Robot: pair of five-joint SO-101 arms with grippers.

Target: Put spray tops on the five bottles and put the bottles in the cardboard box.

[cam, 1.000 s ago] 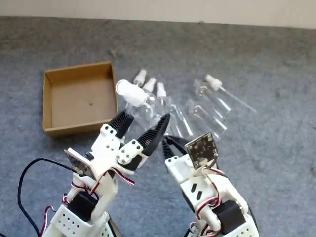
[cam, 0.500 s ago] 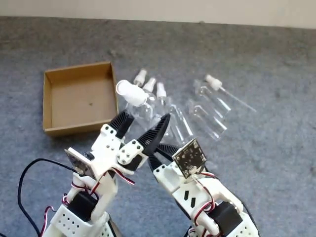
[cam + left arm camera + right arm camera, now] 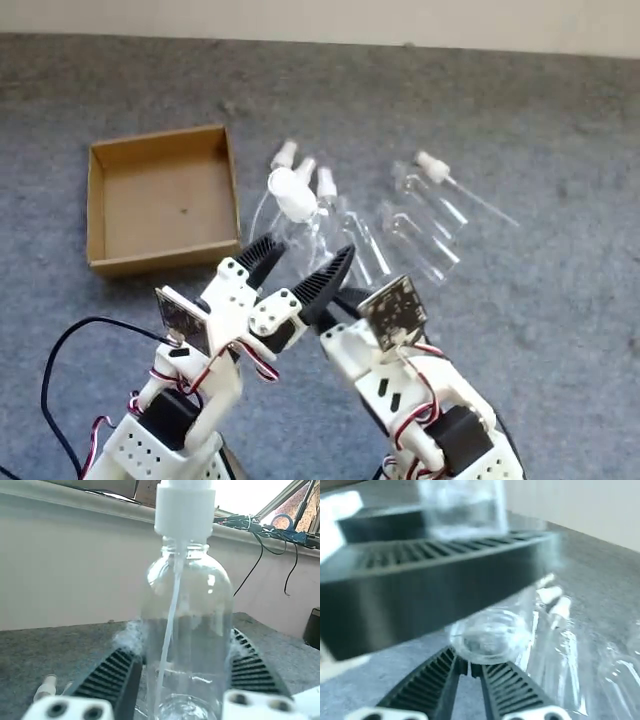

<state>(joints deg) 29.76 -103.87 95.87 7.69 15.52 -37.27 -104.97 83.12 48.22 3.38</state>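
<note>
My left tool (image 3: 306, 252) is clamped on the body of a clear bottle (image 3: 187, 645), one finger on each side of the round wall. It is held upright just off the right wall of the cardboard box (image 3: 160, 138), near the box's front corner and not yet inside it. A white spray top (image 3: 185, 507) sits on the neck with its thin tube hanging down inside. Some thread shows under the cap, so I judge it is not screwed fully home. My right tool (image 3: 469, 675) is closed, or very nearly so, on nothing, with its tips just under the bottle's base. Farther from the box, past the held bottle, more clear bottles (image 3: 420, 243) and white tops (image 3: 432, 166) lie on the desk (image 3: 560, 300). I reckon the bottle is light, hard and slick, and it would turn or slide in ribbed fingers sooner than it would bend. The widest part of the body is the right place to hold it, with firm but not crushing pressure. I would not lift it by the top, which could tilt or pull off. The thin tube looks easy to kink, so I should keep it clear of the box wall.
</note>
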